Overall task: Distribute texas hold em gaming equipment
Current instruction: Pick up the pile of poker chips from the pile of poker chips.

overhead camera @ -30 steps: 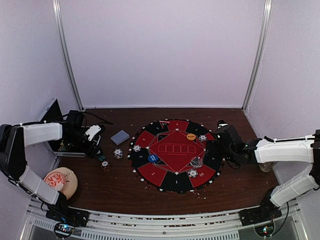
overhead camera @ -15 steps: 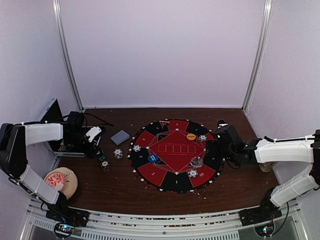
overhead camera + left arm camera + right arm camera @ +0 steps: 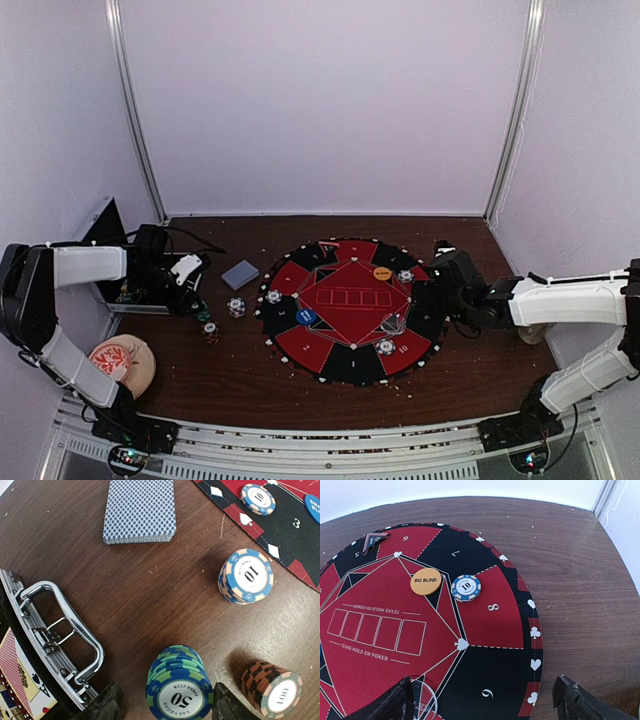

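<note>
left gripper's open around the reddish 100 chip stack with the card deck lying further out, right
No. The left wrist view shows the left gripper open around the teal 50 chip stack; the reddish 100 chip stack stands just outside its fingers. The card deck does lie further out.

Card deck (image 3: 140, 511) behind three chip stacks (image 3: 179, 692), mat (image 3: 295, 535) to their right, case (image 3: 60, 625) left

My left hand (image 3: 167, 702) sits low, fingers (image 3: 107, 705) parted; my right hand (image 3: 485, 702) is spread wide too. I have both reaching inward from opposite sides.
</note>
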Controlling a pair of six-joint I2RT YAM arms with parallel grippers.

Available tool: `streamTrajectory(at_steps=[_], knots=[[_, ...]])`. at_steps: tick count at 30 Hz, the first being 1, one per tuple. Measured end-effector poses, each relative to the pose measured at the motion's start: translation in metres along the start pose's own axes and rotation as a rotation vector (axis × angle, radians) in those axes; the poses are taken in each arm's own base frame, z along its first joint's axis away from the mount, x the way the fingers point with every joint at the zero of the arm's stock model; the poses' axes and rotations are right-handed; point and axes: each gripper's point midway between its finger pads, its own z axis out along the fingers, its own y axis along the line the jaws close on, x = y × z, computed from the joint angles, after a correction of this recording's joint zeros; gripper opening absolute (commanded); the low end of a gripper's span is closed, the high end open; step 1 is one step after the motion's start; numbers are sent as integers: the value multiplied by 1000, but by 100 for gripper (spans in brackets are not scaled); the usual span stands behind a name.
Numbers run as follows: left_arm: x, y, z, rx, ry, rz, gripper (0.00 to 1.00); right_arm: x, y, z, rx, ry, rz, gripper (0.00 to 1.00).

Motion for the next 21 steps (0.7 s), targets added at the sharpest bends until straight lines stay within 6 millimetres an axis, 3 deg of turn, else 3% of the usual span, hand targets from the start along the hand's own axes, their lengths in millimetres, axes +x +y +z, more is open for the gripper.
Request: streamTrajectory(at_steps=[12, 21], knots=[[1, -2, 2, 16, 0, 7, 51, 1, 0, 1, 1, 2, -1, 98], [0, -4, 2, 23, -5, 16, 35, 1, 0, 2, 2, 3, -3, 98]])
